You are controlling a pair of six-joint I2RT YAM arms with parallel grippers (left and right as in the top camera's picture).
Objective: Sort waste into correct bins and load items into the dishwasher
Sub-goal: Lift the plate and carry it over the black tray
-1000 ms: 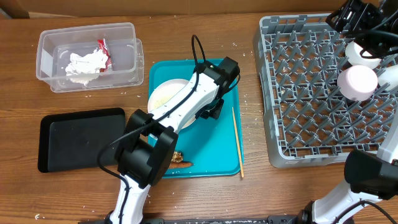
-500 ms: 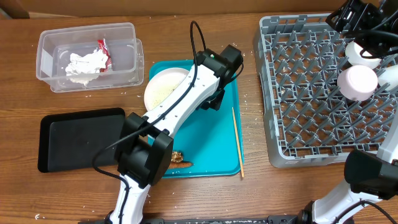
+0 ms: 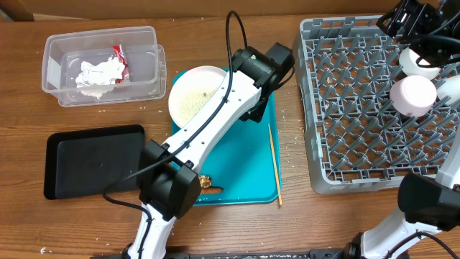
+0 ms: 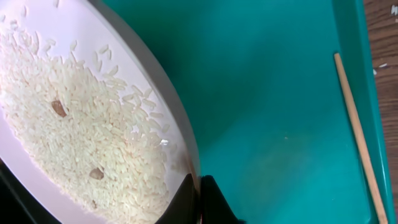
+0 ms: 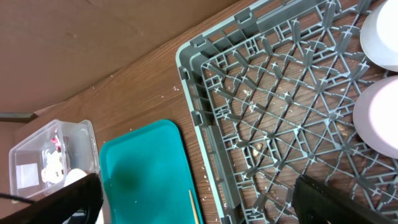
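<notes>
Left tool (image 4: pixel 200 198) clamped shut on the rim of the large white plate (image 3: pixel 194 97). Plate was over the teal tray's (image 3: pixel 248 165) corner nearest the clear tub (image 3: pixel 100 68), with rice (image 4: pixel 74 130) spread across it. Right tool (image 5: pixel 199 199) gaped wide and empty above the dish rack (image 3: pixel 359 108). Best to keep the plate level to the black tray (image 3: pixel 93 160), then tip slowly so no grains reach the bench.
</notes>
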